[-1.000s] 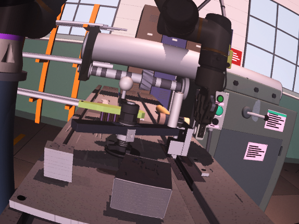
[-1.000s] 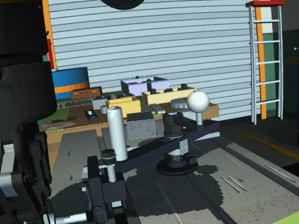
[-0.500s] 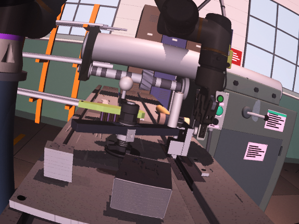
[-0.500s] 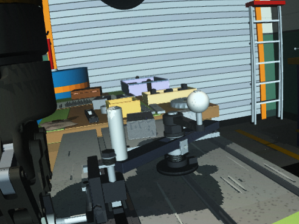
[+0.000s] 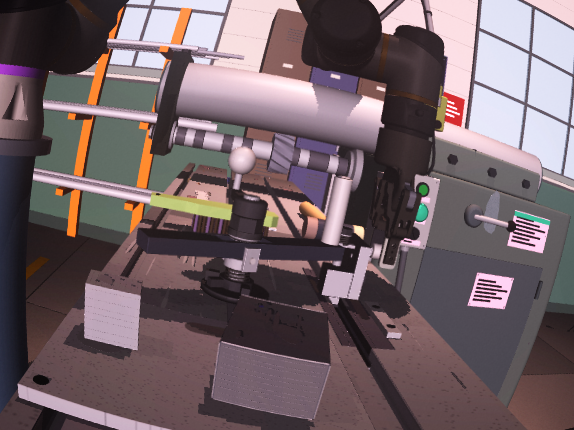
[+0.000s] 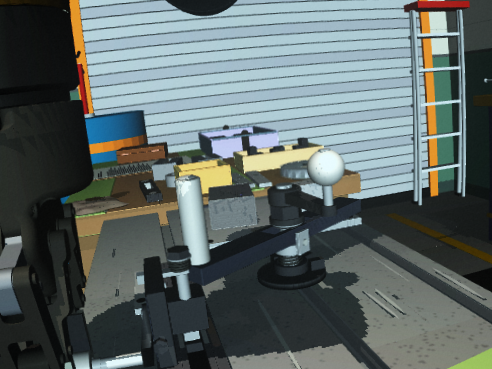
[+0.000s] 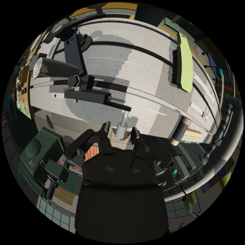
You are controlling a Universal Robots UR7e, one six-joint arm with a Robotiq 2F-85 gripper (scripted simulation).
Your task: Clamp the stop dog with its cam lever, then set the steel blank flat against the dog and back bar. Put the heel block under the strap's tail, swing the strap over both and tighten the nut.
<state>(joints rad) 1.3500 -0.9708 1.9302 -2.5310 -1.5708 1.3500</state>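
Note:
My gripper [image 7: 120, 130] stands open and empty at the table's edge, its fingers on either side of the grey handle of the cam lever [image 7: 122, 126] that sticks out from the stop dog [image 5: 345, 276] [image 6: 170, 305] [image 7: 87, 95]. The dark strap [image 5: 235, 245] [image 6: 270, 240] sits on its stud under the nut [image 5: 246, 212] [image 6: 285, 207], with a ball-ended handle [image 5: 242, 161] [image 6: 325, 166] above. The large steel blank [image 5: 272, 357] lies on the near table. The smaller heel block [image 5: 111, 315] sits at the table's left.
The green-grey machine cabinet [image 5: 480, 260] with buttons stands right behind my gripper. A green brush [image 5: 210, 207] [image 7: 184, 66] and a mallet [image 7: 185, 132] lie on the far table. An upright grey post [image 5: 337, 210] [image 6: 192, 220] stands by the dog.

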